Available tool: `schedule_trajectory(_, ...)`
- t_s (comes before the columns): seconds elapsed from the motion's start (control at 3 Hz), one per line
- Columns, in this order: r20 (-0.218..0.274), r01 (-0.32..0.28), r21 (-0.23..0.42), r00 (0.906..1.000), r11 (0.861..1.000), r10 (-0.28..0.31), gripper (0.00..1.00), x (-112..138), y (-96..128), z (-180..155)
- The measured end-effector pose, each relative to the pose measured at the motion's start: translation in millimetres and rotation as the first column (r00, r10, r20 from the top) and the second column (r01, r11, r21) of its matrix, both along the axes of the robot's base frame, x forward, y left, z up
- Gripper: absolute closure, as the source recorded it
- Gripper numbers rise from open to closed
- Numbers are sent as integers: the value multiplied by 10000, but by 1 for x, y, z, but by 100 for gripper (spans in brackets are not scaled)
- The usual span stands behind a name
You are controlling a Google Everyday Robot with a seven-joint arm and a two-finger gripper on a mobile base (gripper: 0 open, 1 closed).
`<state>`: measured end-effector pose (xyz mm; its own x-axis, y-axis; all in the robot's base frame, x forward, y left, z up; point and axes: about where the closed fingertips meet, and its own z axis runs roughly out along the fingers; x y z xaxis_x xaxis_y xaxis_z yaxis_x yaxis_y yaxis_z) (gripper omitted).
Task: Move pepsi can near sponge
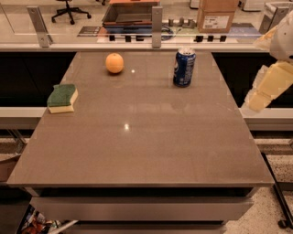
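Observation:
The pepsi can (184, 67), dark blue with a silver top, stands upright at the back right of the brown table (151, 137). The sponge (62, 98), green on top and pale yellow below, lies near the table's left edge. My gripper (268, 89) hangs at the right edge of the camera view, off the table's right side. It is well to the right of the can and touches nothing.
An orange (114, 63) sits at the back of the table, left of the can. A low glass partition with metal posts (157, 20) runs behind the table. A cardboard box (217, 13) and an office chair (68, 9) stand beyond it.

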<state>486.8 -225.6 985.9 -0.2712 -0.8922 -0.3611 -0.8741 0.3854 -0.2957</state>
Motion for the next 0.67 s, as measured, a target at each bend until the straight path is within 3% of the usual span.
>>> schedule_trajectory(0.33,490,477,968,9974,9942,-526,0,31,-2,-4)
schedule_trajectory(0.67,774,940,2066,9907,9739,-1121,0,64,1,-16)
